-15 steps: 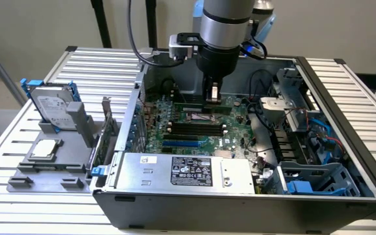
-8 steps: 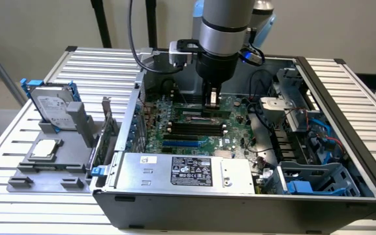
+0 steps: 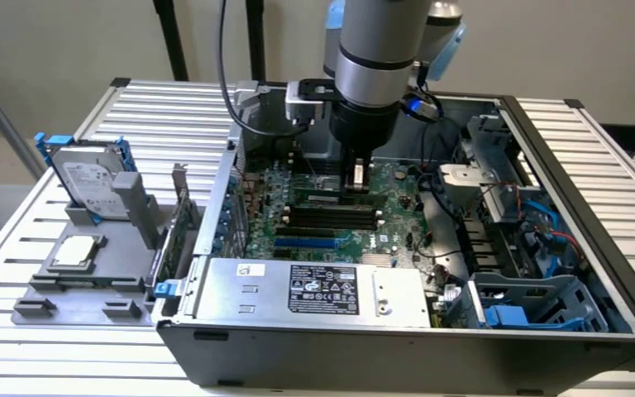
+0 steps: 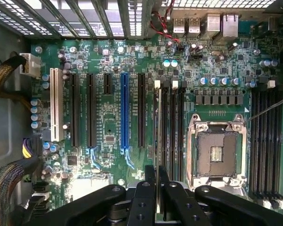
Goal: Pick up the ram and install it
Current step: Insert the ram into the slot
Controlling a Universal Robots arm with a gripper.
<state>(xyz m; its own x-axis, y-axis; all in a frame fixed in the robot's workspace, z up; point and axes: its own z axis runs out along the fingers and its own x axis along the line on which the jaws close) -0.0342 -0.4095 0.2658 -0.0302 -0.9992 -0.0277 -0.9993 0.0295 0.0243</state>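
1. Inside the open computer case (image 3: 582,331), the gripper (image 3: 356,184) hangs low over the green motherboard (image 3: 329,231), its fingers (image 4: 146,197) drawn close together and clamped on the ram (image 4: 159,141).
2. From the wrist view, the ram appears edge-on as a thin stick held upright between the fingers, running along the leftmost of the black memory slots (image 4: 172,132) beside the CPU socket (image 4: 216,153); whether it is seated in that slot cannot be told.
3. On the exterior view's left, outside the case, a grey holder (image 3: 97,273) carries a hard drive (image 3: 88,178) standing upright in a blue frame.
4. At the near side of the case sits the silver power supply (image 3: 307,289) with its black label.
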